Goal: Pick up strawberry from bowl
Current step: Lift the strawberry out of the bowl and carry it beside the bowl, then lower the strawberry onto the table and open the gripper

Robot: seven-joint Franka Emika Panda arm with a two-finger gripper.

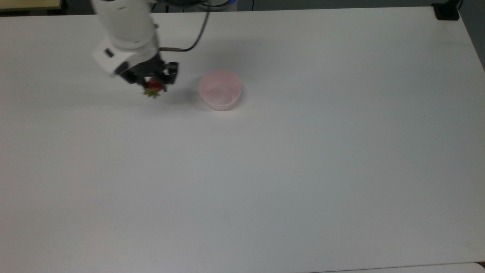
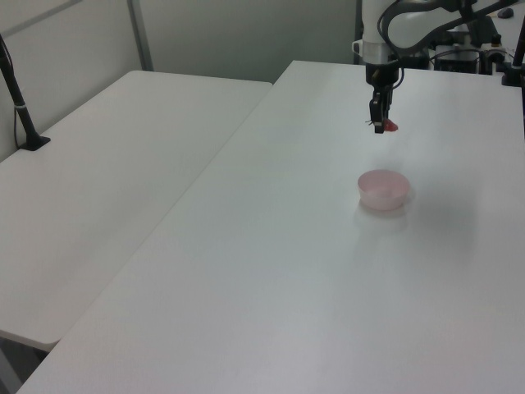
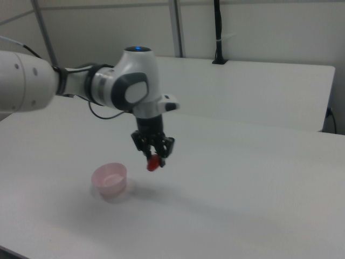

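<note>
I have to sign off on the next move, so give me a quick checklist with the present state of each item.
1. Strawberry held in the pincer: ok, it hangs between the fingers with its green cap pointing sideways.
2. Strawberry clear of the bowl: ok, it is off to the top view's left of the rim.
3. Strawberry lifted off the table: ok, the right view shows it in the air.
4. Bowl upright and empty: ok.
5. Grip firmness: cannot tell.
6. Table under the pincer free of other things: ok.
</note>
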